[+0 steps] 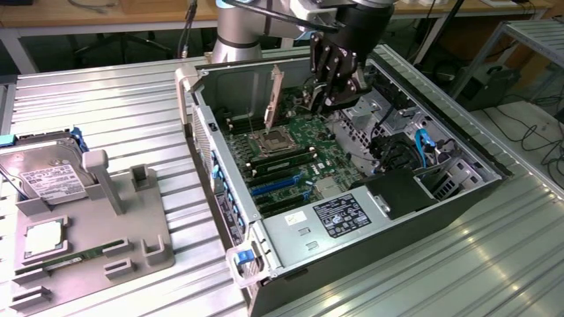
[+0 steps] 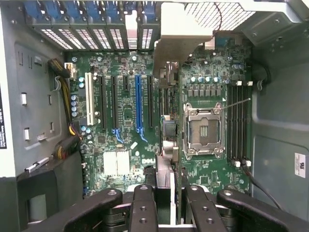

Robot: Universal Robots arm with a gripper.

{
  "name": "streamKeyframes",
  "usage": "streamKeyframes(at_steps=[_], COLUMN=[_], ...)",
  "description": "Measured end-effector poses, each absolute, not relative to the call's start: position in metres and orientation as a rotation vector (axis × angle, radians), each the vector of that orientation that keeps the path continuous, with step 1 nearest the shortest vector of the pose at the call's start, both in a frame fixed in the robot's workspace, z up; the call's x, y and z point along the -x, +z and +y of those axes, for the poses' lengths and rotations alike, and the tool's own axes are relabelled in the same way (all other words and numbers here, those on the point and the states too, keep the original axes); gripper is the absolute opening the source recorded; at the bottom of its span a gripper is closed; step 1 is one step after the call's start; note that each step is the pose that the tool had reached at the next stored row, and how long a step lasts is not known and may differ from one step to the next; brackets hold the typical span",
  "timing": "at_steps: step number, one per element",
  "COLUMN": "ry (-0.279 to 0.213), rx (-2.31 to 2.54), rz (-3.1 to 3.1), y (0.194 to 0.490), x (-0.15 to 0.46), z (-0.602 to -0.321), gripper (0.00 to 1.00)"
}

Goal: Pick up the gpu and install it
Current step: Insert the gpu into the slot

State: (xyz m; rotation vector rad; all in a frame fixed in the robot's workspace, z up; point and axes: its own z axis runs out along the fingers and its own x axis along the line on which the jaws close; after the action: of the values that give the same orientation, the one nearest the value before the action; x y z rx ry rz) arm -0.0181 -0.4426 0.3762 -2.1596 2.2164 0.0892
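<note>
**GPU held over the open case**

We see the gripper (image 2: 170, 203) clamped on the gpu (image 2: 170, 145), holding the card edge-on above the motherboard (image 2: 120, 111) inside the computer case (image 1: 458, 191). Its pinkish-tan bracket (image 1: 274, 96) stands upright near the case's rear wall. Outside, a hard drive (image 1: 49, 175) sits on the grey fixture (image 1: 115, 238).

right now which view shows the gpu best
The exterior view: the gpu stands on edge inside the open case, its bracket visible, the gripper beside it. The wrist view sees the card edge-on, a thin strip above the motherboard.
</note>
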Motion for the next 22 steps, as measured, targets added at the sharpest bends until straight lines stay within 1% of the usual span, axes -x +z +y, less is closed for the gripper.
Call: streamKeyframes(at_steps=[7,18,22], ry=[0.090,0.090,0.090], rx=[2.160,2.176,2.177], rz=[2.217,2.202,2.201], y=[0.364,0.342,0.329], x=[0.020,0.021,0.031], z=[-0.447,-0.447,-0.446], gripper=[0.28,0.28,0.28])
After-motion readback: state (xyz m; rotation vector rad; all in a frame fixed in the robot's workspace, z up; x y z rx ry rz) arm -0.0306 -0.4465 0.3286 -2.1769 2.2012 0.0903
